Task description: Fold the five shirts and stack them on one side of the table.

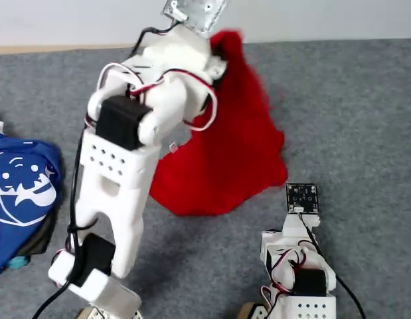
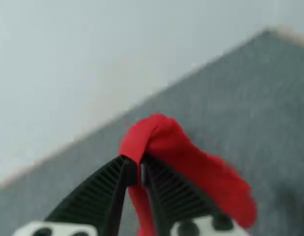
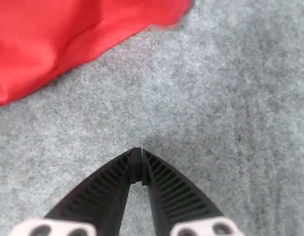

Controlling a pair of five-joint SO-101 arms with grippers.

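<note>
While the left gripper (image 2: 139,164) pinches a bunched fold of the red shirt (image 1: 222,153) between its black ribbed fingers (image 2: 100,196), the rest of the garment hangs from the grip and spreads onto the grey table (image 1: 364,133).

High view: the left arm (image 1: 125,173), white with a black motor and red and white wires, stretches from the near edge toward the far edge. The raised peak of the shirt sits close to that far edge, about midway along it. From there the cloth widens into a rough triangle whose lower hem lies on the surface around the table's centre.

At the near edge, right of centre, the right arm (image 1: 299,266) is folded back, apart from the shirt.

Right wrist view: the right gripper (image 3: 142,156) has its fingers pressed together with nothing between them. It is held above bare grey surface, with the red hem near but not touching.

At the left edge of the table lies a blue shirt (image 1: 22,186) with a white print, well apart from the red one. A strip of dark cloth (image 1: 36,242) shows beneath its near side.
</note>
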